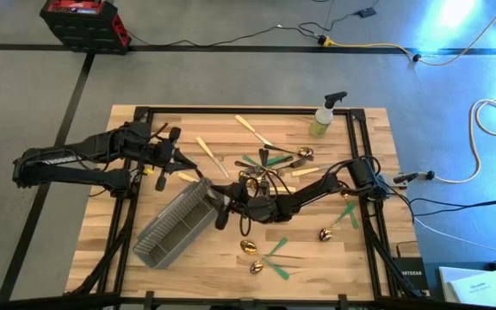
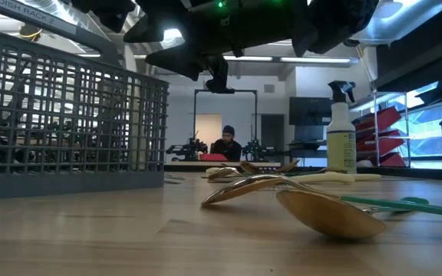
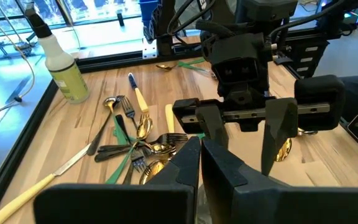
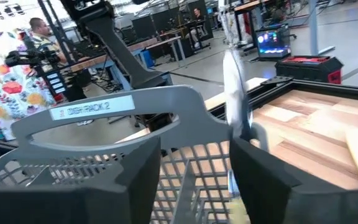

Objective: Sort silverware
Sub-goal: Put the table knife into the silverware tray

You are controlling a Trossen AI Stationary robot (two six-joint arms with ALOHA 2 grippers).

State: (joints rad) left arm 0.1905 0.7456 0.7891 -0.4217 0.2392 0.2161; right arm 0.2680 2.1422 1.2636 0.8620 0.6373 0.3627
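R gripper (image 1: 223, 209) is over the far-right end of the grey mesh caddy (image 1: 175, 226), arm reaching in from the table's right side. In the R wrist view its fingers (image 4: 263, 174) stand apart above the caddy's handle bar, and a shiny knife (image 4: 234, 93) stands upright just beside one finger, handle down toward the mesh. Can't tell if the piece is pinched or just leaning on the finger; jaws look part-open.

L gripper (image 1: 182, 158) hangs over the table's left-centre, far side of the caddy. In its wrist view, the L fingers (image 3: 185, 162) are pressed together, clenched on nothing visible.

Silverware: main tangle of forks and spoons (image 1: 269, 168) sits mid-table w/ green and dark handles crossing. Two cream-handled knives (image 1: 209, 155) lie left of the pile, another cream piece (image 1: 252, 131) farther back. Near edge: gold spoons w/ green handles (image 1: 269, 254), one more spoon (image 1: 325, 233) to the right. In the low view a big gold spoon (image 2: 324, 211) lies bowl-down, close to the camera.

Spray bottle (image 1: 324, 119) stands upright at the far right. A person (image 2: 226, 143) sits at a bench in the room behind the table.
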